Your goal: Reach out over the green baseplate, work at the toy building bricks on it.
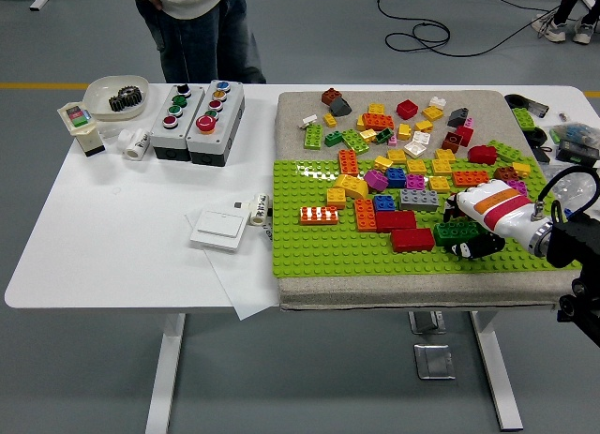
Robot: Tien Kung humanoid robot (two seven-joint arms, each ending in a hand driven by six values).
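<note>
my right hand's dark fingers were curled down around a dark green brick, gripping it where it sat on the green baseplate, toward the plate's near right part. the right hand itself, white with an orange and a pink band across its back, lay low over the plate, and its black arm ran off the right edge of the view. just left of the green brick i saw a red brick, touching or nearly touching it, and a second red brick a little farther away. an orange brick sat alone near the plate's left side. farther across the plate and on the grey mat beyond it lay a loose scatter of bricks in many colours. my left hand was out of view.

on the white table to the left of the mat i saw a white switch plate lying on a sheet of paper, two grey button boxes side by side at the far edge, and a white bowl holding a dark gear. a person stood at the far side behind the button boxes, hands not clearly seen.
</note>
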